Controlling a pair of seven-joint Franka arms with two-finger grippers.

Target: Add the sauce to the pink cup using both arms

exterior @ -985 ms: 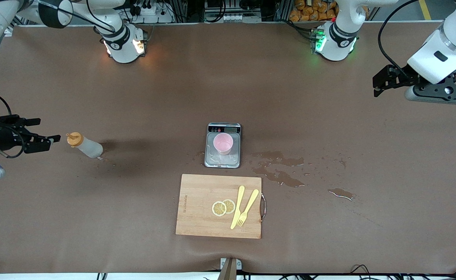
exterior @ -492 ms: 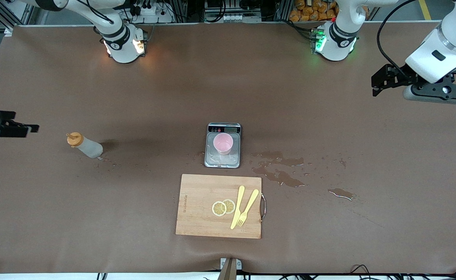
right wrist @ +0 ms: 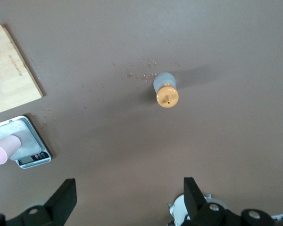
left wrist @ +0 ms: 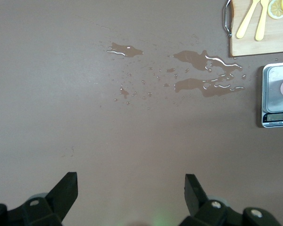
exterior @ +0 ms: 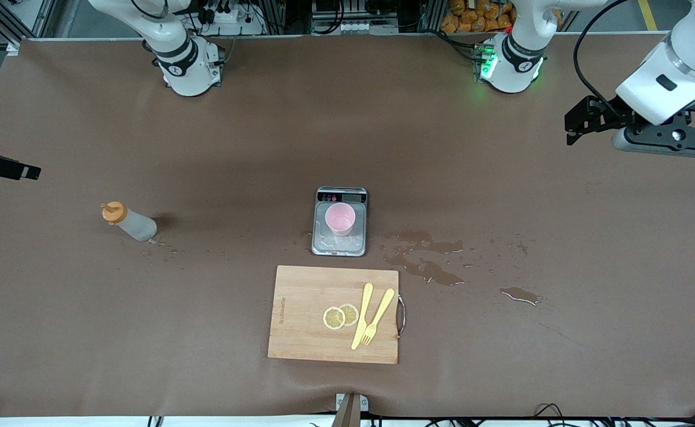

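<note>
The sauce bottle (exterior: 128, 222), translucent grey-white with an orange cap, stands on the brown table toward the right arm's end; the right wrist view shows it from above (right wrist: 166, 89). The pink cup (exterior: 340, 219) stands upright on a small steel scale (exterior: 341, 244) at mid-table. My right gripper (exterior: 30, 172) hangs open and empty at the table's edge, well apart from the bottle; only part of it shows in the front view, while its wrist view shows the gripper (right wrist: 129, 190) with jaws wide. My left gripper (exterior: 573, 126) hangs open and empty over the left arm's end, far from the cup.
A wooden cutting board (exterior: 306, 296) with lemon slices (exterior: 340, 316), a yellow fork and a knife (exterior: 373, 314) lies nearer the front camera than the scale. Wet spills (exterior: 424, 264) spread beside the scale toward the left arm's end. Droplets dot the table near the bottle.
My right gripper has drawn away from the sauce bottle toward the table's edge, mostly leaving the front view. My left gripper has shifted only slightly. Bottle and cup have not moved.
</note>
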